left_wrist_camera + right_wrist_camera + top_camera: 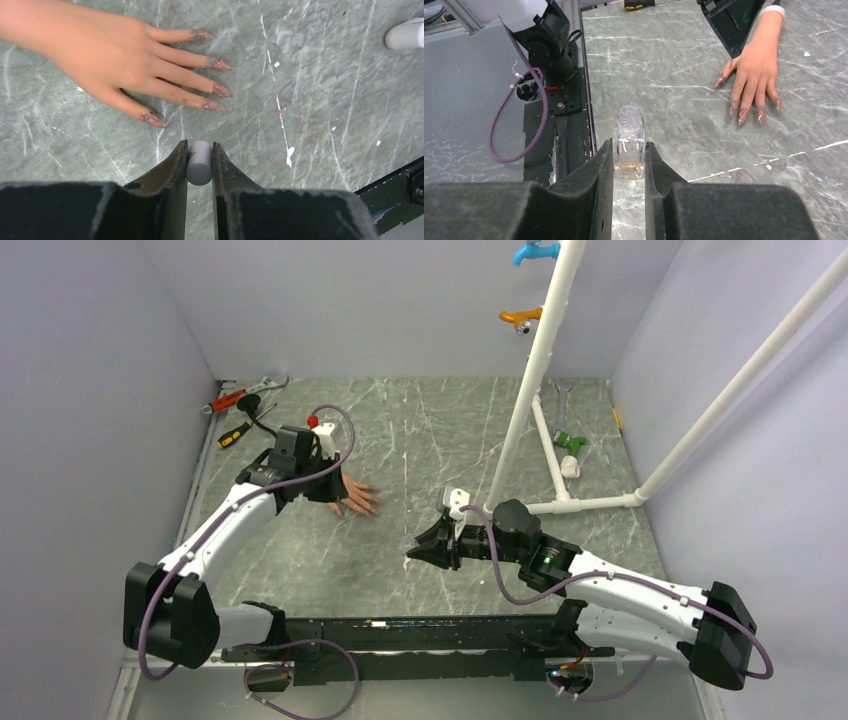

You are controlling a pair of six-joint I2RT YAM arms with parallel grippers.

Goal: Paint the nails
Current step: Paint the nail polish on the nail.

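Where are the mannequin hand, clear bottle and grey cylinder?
mannequin hand (107, 55), left wrist view, back of the hand.
clear bottle (629, 142), right wrist view, mid body.
grey cylinder (199, 162), left wrist view, its side.

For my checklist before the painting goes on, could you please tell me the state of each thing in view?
mannequin hand, flat on the table, palm down, fingers spread
nails, coated with glittery reddish polish
left end effector, shut on a small grey cylinder
right end effector, shut on the clear bottle
clear bottle, no cap on its neck
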